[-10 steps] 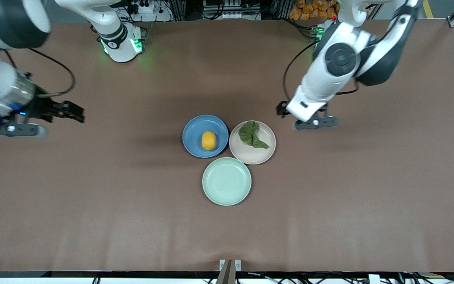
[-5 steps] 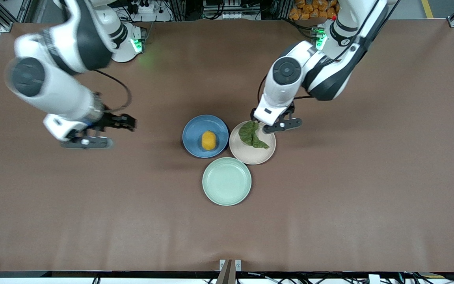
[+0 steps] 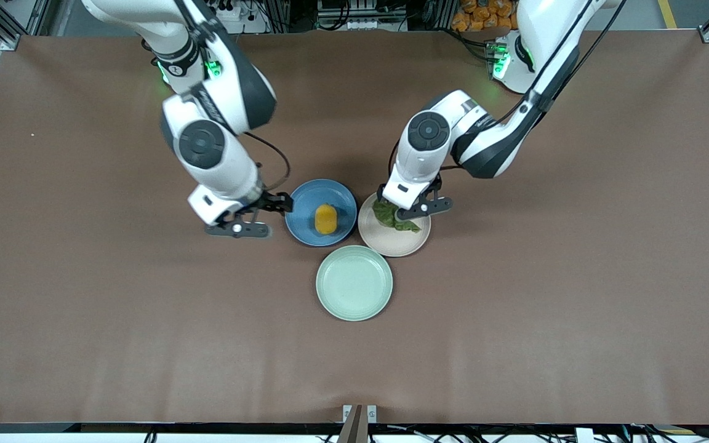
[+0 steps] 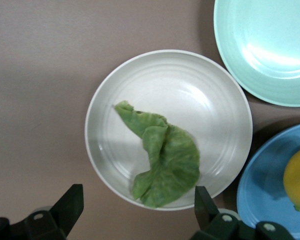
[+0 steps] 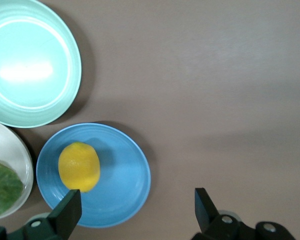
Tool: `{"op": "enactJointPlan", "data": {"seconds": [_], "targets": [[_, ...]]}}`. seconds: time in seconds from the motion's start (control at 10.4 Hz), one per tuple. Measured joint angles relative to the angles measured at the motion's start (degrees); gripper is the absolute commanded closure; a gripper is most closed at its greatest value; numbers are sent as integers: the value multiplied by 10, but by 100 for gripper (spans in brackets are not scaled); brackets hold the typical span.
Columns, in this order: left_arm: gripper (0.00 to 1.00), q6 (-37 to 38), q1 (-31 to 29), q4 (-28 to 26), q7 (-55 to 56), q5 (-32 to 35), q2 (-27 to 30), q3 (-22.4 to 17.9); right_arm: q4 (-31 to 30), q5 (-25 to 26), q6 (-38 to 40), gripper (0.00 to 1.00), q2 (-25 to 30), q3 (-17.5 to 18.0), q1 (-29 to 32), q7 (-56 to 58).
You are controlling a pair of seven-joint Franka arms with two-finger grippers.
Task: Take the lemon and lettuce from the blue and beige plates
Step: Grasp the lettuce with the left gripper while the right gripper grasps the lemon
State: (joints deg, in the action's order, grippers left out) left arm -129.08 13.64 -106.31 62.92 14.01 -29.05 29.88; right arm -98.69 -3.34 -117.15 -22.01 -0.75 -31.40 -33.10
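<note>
Closing on both plates, front view: lemon [image 3: 325,219] on blue plate [image 3: 303,209], lettuce [image 3: 399,219] on beige plate [image 3: 391,241]; right gripper [image 3: 266,215] beside blue plate, left gripper [image 3: 405,204] over lettuce | left wrist: jaws spread; leaf looks limp, light, pinch its bunched fold | right wrist: jaws spread; lemon probably firm, slick, grip across its narrow middle.

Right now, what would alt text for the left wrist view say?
A wrinkled green lettuce leaf lies on a beige plate, with the left end effector open above it. Edges of a mint-green plate and a blue plate holding a lemon show alongside.
</note>
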Motion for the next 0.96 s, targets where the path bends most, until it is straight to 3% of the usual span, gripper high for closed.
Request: {"op": "enactJointPlan", "data": {"seconds": [0.67,0.86,0.96], "targets": [[22,-58,10,9,31,43,-80,-1,0,0,-91,0,-76,0,-47,-119],[35,-69,15,9,47,59,-95,-1,0,0,-109,0,-91,0,-59,-147],[54,-72,15,9,48,60,-100,-2,0,0,-115,0,-95,0,-62,-160]]}}
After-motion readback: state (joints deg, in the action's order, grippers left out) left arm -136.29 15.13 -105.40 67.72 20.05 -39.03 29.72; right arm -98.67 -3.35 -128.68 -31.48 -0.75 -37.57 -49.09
